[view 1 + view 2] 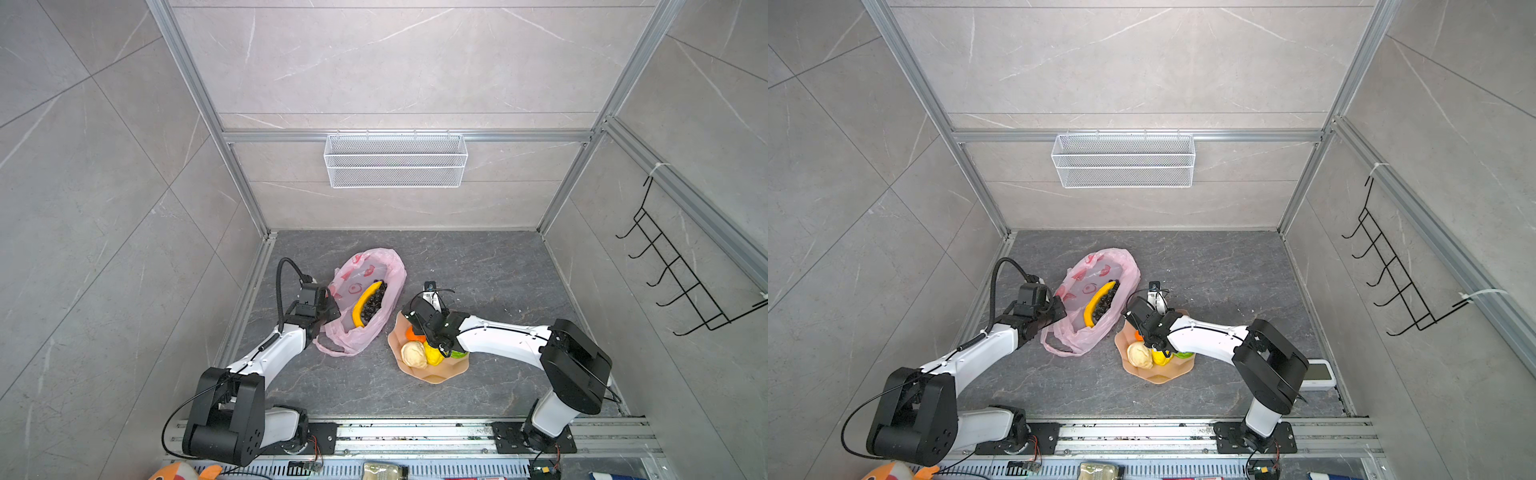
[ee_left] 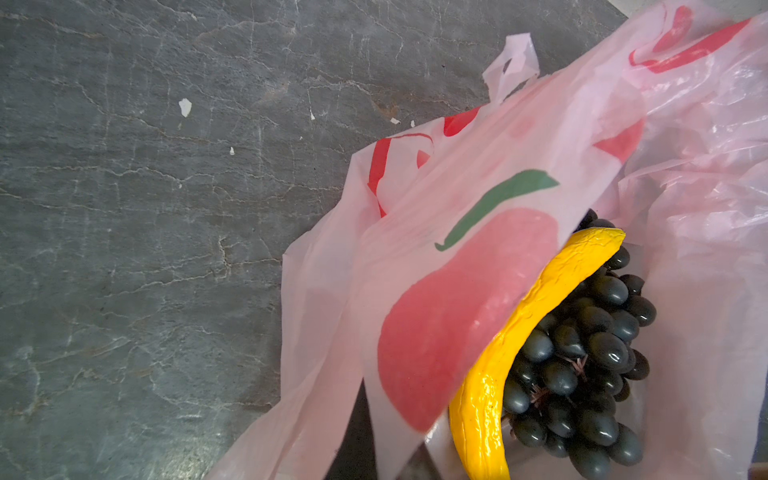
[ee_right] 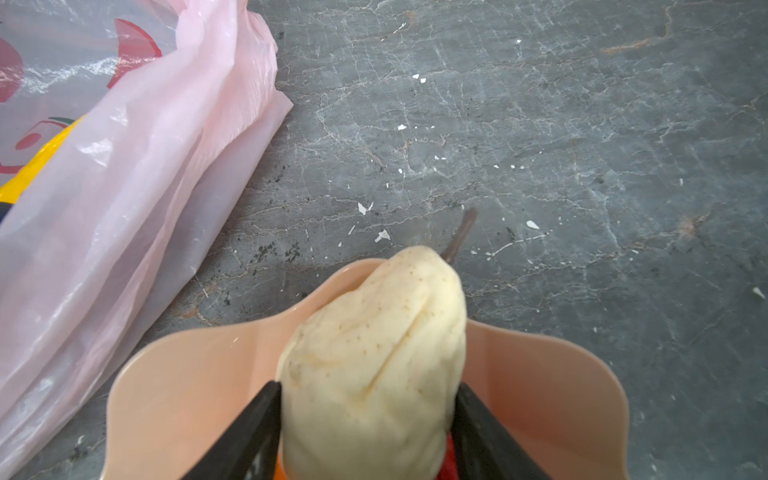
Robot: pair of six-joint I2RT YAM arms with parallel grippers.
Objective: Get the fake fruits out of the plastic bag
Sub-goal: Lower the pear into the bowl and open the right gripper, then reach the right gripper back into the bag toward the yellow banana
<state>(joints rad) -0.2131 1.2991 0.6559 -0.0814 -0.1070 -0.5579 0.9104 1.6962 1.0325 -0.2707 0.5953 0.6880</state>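
Right gripper (image 3: 368, 388) fingers (image 3: 249, 432) pressed to both sides of beige pear (image 3: 374, 332), pear over peach plate (image 3: 178, 374), left gripper (image 1: 329, 311) closed on plastic bag (image 2: 457, 257) rim, banana (image 2: 523, 328) and grape bunch (image 2: 590, 353) inside bag just beyond that gripper, bag wall beside right fingers, not touching.

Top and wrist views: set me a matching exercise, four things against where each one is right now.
Things:
1 banana
2 beige pear
3 left gripper
4 green fruit

Places:
A in the right gripper, over the plate
B shut on the rim of the plastic bag
C inside the plastic bag, against the grape bunch
D on the plate, partly under the right arm

Pairs: 1-C; 2-A; 3-B; 4-D
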